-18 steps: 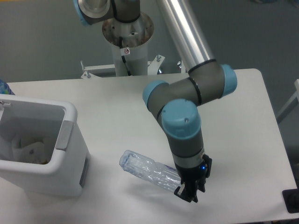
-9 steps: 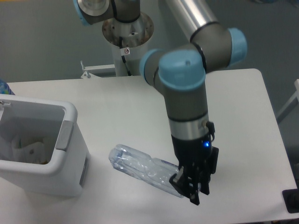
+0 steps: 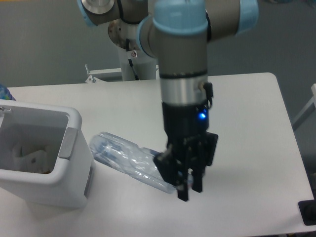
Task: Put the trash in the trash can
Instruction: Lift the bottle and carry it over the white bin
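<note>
A clear crinkled plastic bottle [image 3: 123,157] hangs tilted above the table, its free end pointing left toward the trash can [image 3: 74,153]. My gripper [image 3: 178,183] is shut on the bottle's right end, which hides the cap. The trash can is a white rectangular bin with a grey handle panel, standing at the left edge of the view. A crumpled white paper wad [image 3: 27,158] lies inside it. The bottle's left tip is close to the bin's right wall, outside it.
The arm's base column [image 3: 133,44] rises at the back centre of the white table [image 3: 247,123]. A dark object [image 3: 308,212] sits at the lower right corner, just inside the table's edge.
The gripper has risen and moved left with the bottle held in it. The bottle has come off the table and its free end is now nearer the bin.
</note>
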